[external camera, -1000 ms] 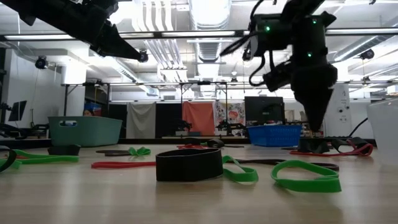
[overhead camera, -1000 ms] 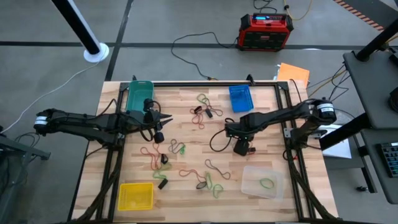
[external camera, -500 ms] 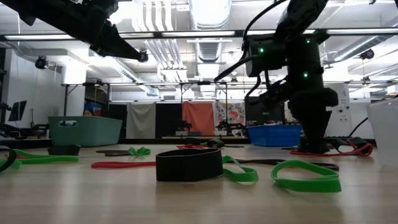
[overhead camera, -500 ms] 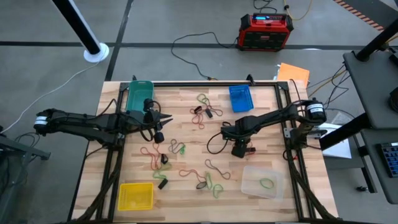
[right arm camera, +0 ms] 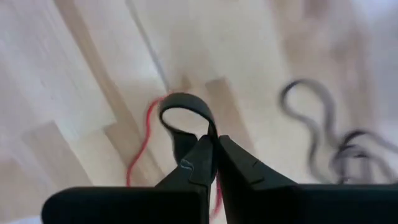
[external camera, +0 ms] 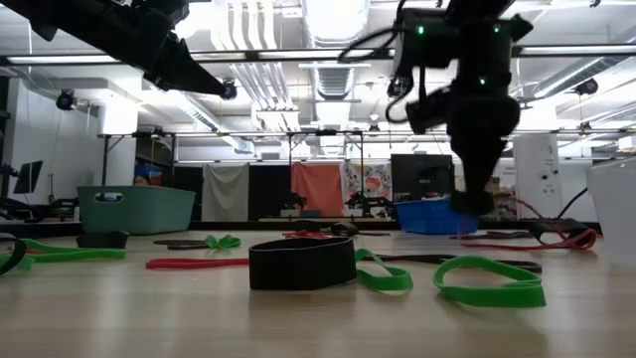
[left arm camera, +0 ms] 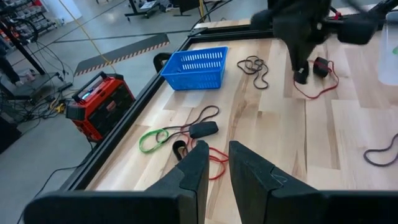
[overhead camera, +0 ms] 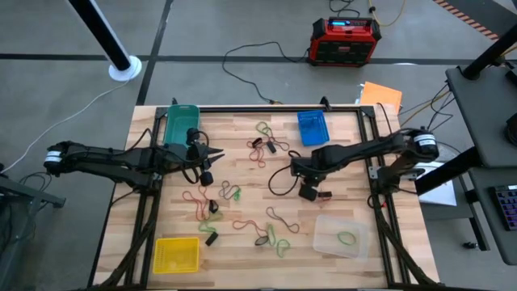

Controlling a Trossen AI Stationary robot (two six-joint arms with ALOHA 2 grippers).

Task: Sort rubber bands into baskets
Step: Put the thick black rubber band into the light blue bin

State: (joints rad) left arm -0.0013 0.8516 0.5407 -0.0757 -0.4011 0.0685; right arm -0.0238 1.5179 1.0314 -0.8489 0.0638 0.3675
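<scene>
Gripping a black rubber band [right arm camera: 185, 120], the right gripper [overhead camera: 308, 192] has its fingers [right arm camera: 193, 163] pressed together on the band's lower end; the loop stands up just beyond the fingertips, above the wooden table [overhead camera: 242, 182]. A thin red band [right arm camera: 138, 152] lies on the wood directly under the held loop. In the high view the right gripper sits between the blue basket [overhead camera: 312, 127] and the clear basket [overhead camera: 340, 235]. In the low view it hangs clear of the table surface, in front of the blue basket [external camera: 433, 217].

Relative to the blue basket, the teal basket [overhead camera: 181, 123] stands at the opposite far corner of the table, the clear basket at the near corner on the same side, and the yellow basket [overhead camera: 176, 255] diagonally across. Loose rubber bands [overhead camera: 271, 234] in red, green and black lie scattered across the middle of the table between the baskets. One green band [overhead camera: 347, 238] lies inside the clear basket.

The left gripper [overhead camera: 216, 153] waits just beside the teal basket, fingers [left arm camera: 198, 165] nearly together with a narrow gap, holding nothing.
</scene>
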